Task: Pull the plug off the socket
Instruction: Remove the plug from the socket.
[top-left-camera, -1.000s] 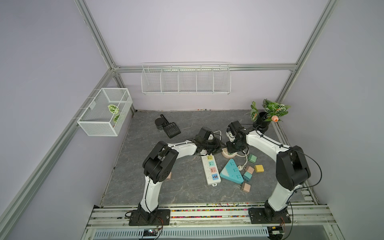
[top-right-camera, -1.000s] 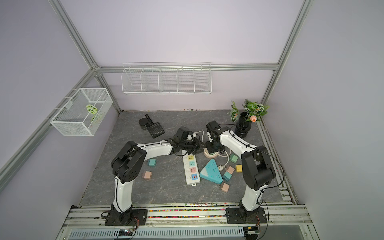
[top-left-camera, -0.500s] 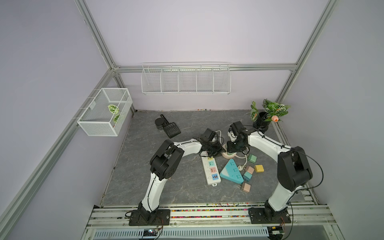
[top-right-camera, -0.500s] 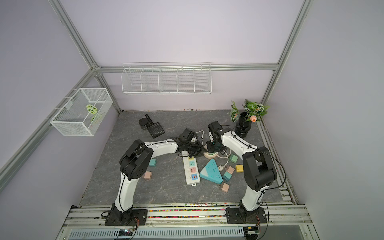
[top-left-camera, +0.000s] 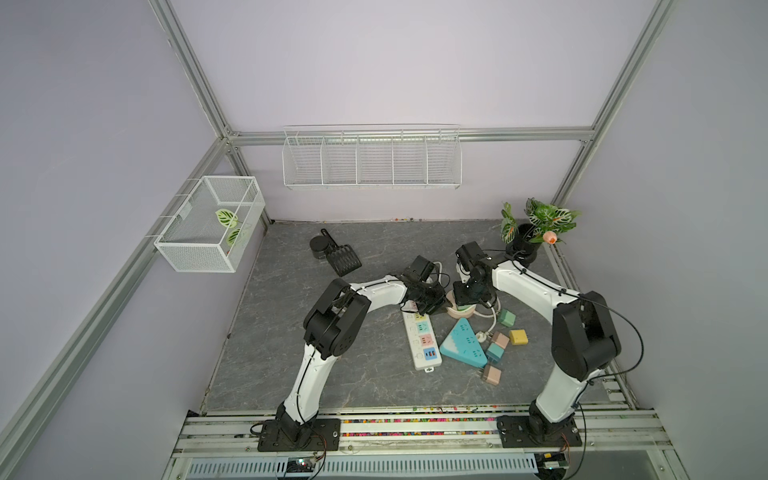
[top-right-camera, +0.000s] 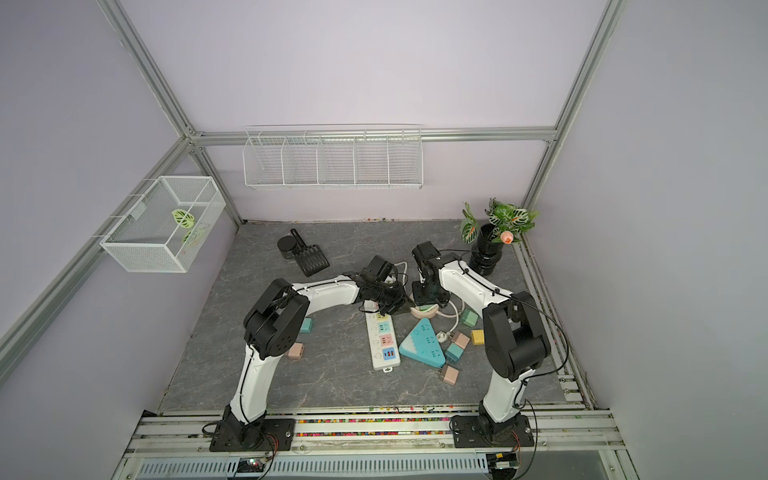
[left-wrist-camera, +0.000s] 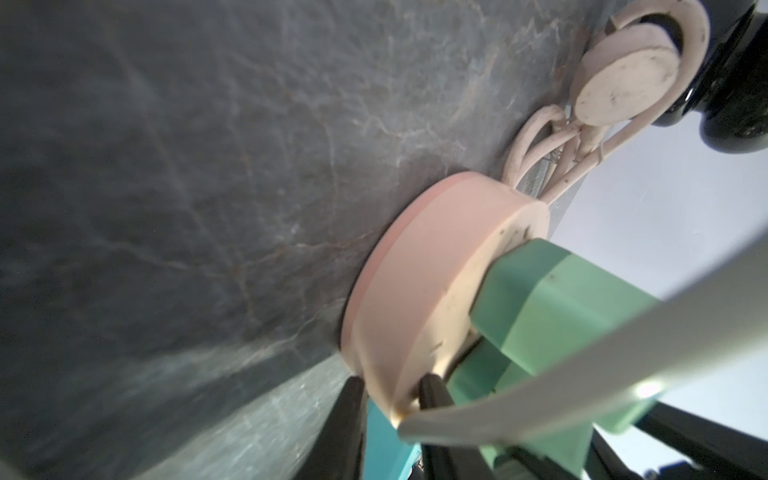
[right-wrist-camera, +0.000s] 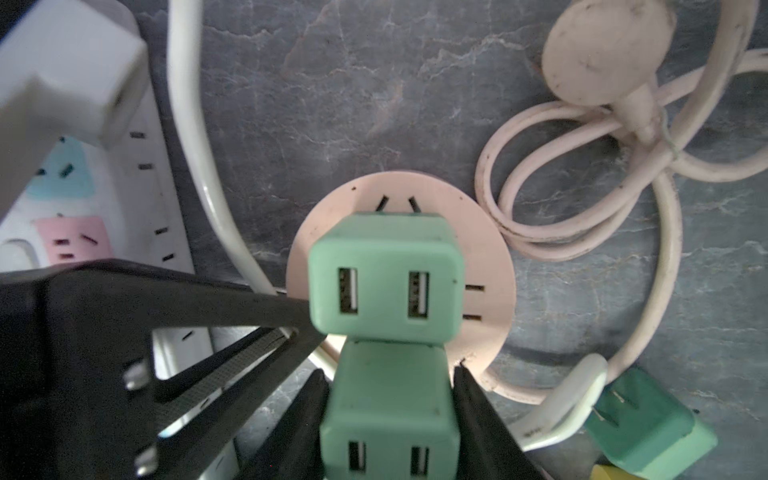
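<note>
A round pink socket (right-wrist-camera: 490, 257) lies on the grey table, seen in both top views (top-left-camera: 463, 311) (top-right-camera: 424, 311). Two mint-green plugs with USB ports stand in its face, side by side. My right gripper (right-wrist-camera: 388, 374) comes down from above and is shut on one green plug (right-wrist-camera: 390, 411), a finger on each side. The other green plug (right-wrist-camera: 384, 274) stands free beside it. My left gripper (left-wrist-camera: 392, 399) reaches in low from the left and is shut on the rim of the socket (left-wrist-camera: 436, 282). Its black fingers (right-wrist-camera: 187, 311) show in the right wrist view.
A white power strip (top-left-camera: 422, 338) and a teal triangular socket (top-left-camera: 463, 343) lie just in front. Loose cube plugs (top-left-camera: 507, 318) lie to the right. The socket's white coiled cord (right-wrist-camera: 582, 166) lies behind it. A potted plant (top-left-camera: 525, 249) and a black scoop (top-left-camera: 343, 259) stand at the back.
My left gripper has moved right to the pink socket and closed on its rim. The right arm has stayed on the green plug.
</note>
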